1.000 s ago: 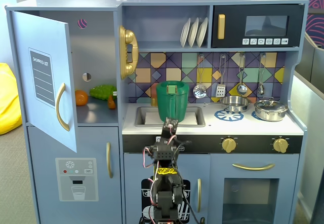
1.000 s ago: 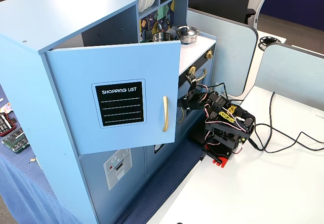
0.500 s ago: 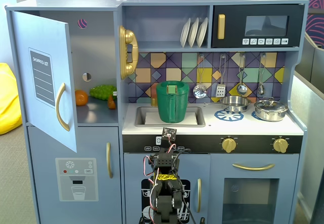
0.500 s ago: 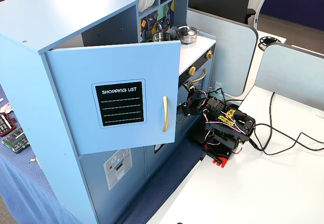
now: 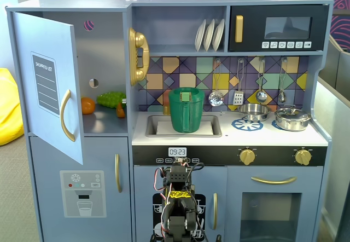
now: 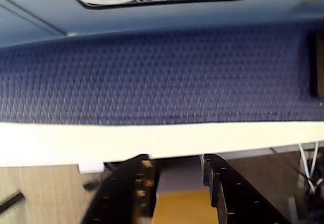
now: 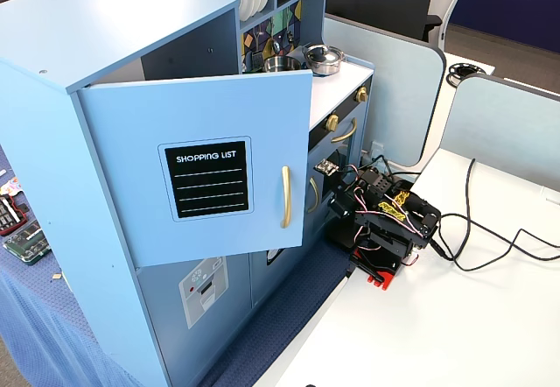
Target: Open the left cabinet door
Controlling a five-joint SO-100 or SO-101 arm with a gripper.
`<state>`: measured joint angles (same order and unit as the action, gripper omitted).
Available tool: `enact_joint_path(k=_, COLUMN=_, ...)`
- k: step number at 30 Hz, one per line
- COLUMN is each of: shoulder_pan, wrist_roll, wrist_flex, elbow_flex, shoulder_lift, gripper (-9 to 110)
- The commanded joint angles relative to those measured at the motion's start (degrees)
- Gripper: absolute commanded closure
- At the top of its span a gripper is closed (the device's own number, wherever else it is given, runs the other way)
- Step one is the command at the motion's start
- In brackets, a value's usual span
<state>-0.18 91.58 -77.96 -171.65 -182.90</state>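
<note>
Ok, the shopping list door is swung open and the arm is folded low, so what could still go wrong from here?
The left cabinet door hangs wide open, unheld, so it may swing back. The orange and green toy sit toward the exposed shelf's back but could roll out if bumped. The arm's loose wires could snag on moving.

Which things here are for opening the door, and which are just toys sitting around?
For the job:
left cabinet door, already swung open
its gold handle
the tool, folded low, touching nothing

Just sitting around:
green pitcher in the sink
orange in the cabinet
plates
pot
microwave
</note>
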Motion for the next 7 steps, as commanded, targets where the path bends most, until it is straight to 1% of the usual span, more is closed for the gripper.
enact_joint_path(k=1, shoulder_pan=-0.18, wrist_roll=-2.81, wrist_flex=-9.84, elbow_flex=-0.09, shoulder_lift=0.79, gripper=101)
enact_joint_path(k=5, shoulder_pan=0.00, wrist_roll=-1.49, wrist_flex=-9.67, elbow_flex=-0.09, shoulder_lift=0.79, gripper=101)
enact_joint_path(k=7, shoulder_pan=-0.09, wrist_roll=-1.32, wrist_flex=-9.67, elbow_flex=-0.09, shoulder_lift=0.79, gripper=99)
